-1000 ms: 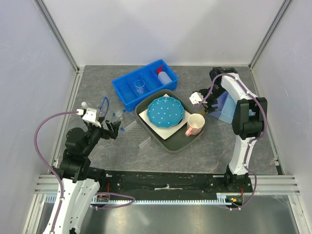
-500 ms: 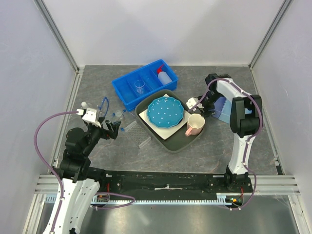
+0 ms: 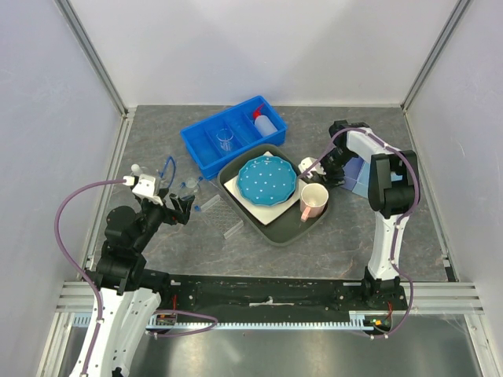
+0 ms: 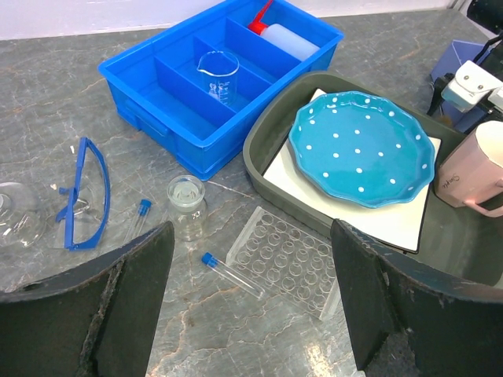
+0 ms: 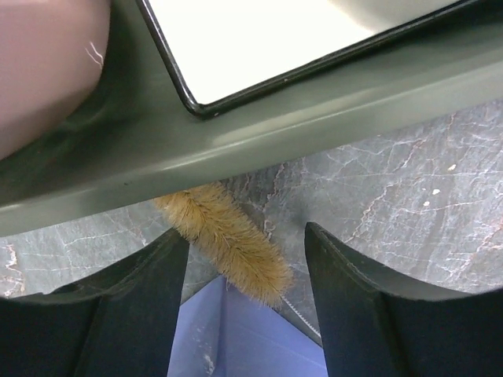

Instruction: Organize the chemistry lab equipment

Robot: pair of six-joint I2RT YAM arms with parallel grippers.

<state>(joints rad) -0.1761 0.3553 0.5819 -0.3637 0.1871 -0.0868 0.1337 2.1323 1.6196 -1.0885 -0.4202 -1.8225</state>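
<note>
Reaching right end effector: we are holding its fingers apart on either side of the small brush, not clamped on it.
Small brush: we are seeing it lying on the bench, its tan bristles tucked against the outer wall of the grey tray near the pink mug.
Hovering left end effector: we are keeping it wide apart and empty over the clear rack and a blue-capped vial.
Sitting in blue bin: we are seeing a clear beaker and the squeeze bottle in separate compartments.
Loose blue goggles: we are seeing them lying on the bench beside the bin.
</note>
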